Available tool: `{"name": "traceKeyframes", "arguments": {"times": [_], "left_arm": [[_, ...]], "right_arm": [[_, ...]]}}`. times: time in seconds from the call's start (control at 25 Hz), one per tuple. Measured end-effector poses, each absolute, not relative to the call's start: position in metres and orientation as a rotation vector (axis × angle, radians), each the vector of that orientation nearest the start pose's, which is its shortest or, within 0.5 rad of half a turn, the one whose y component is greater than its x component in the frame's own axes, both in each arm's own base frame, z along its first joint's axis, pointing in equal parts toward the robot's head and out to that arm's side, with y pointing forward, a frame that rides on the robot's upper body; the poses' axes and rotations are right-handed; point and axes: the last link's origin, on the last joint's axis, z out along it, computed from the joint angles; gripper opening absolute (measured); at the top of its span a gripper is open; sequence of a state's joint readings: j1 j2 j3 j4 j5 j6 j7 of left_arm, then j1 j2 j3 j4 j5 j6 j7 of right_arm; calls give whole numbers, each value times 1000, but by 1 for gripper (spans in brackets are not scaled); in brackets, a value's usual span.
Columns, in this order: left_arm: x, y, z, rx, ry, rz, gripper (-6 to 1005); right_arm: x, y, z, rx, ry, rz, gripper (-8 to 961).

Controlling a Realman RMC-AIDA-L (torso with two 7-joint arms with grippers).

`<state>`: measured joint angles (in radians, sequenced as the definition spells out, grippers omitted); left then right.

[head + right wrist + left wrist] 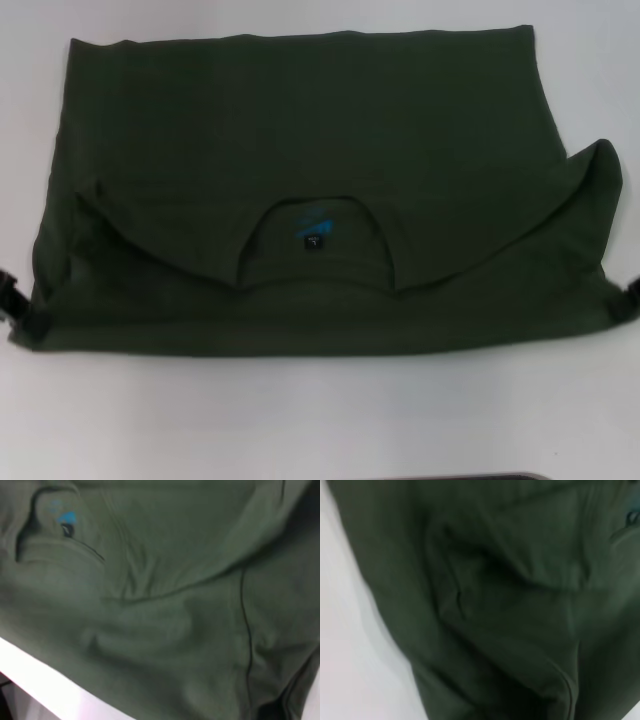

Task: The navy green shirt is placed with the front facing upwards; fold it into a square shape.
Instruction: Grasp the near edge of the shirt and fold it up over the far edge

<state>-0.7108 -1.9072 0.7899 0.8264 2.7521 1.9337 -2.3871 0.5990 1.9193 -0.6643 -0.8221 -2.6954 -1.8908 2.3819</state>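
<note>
Nearest the camera, a dark strip (460, 477) at the very edge, too little showing to name, then bare white table (320, 420). Beyond that, the navy green shirt (300, 130) spread wide across the middle of the table, near fold edge running straight from side to side. Shoulders and sleeves laid over the body, the ribbed collar (312, 268) opening away from the robot with a small black tag (314, 241) inside it; no chest print showing. At the near left corner of the cloth, the left gripper (12, 300), only a sliver in sight, fingers hidden; at the near right corner, the right gripper (630, 298), likewise; both clamped, gripping fabric. Judged roughly halfway: one lengthwise fold down, but still a wide rectangle, sides yet to come in for a square. Farther off, the straight hem (300, 36). No containers anywhere in sight.
</note>
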Motion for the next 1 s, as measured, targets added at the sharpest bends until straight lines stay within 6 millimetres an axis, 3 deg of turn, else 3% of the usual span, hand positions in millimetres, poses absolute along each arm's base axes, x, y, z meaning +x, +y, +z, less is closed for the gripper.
{"name": "traceKeyframes", "arguments": {"times": [0.2,0.52,1.0], "left_arm": [[-267,339,88,-2549,-1699,514,43],[-245,365,122,-2529,-1592,225,42],[-241,375,166,-2407,-1550,-79,42]], "right_arm": [[295,317,99,-2442,1855,-172,62],[268,343,131,-2472,1739,106,62],[273,348,160,-2358,1738,277,62]]}}
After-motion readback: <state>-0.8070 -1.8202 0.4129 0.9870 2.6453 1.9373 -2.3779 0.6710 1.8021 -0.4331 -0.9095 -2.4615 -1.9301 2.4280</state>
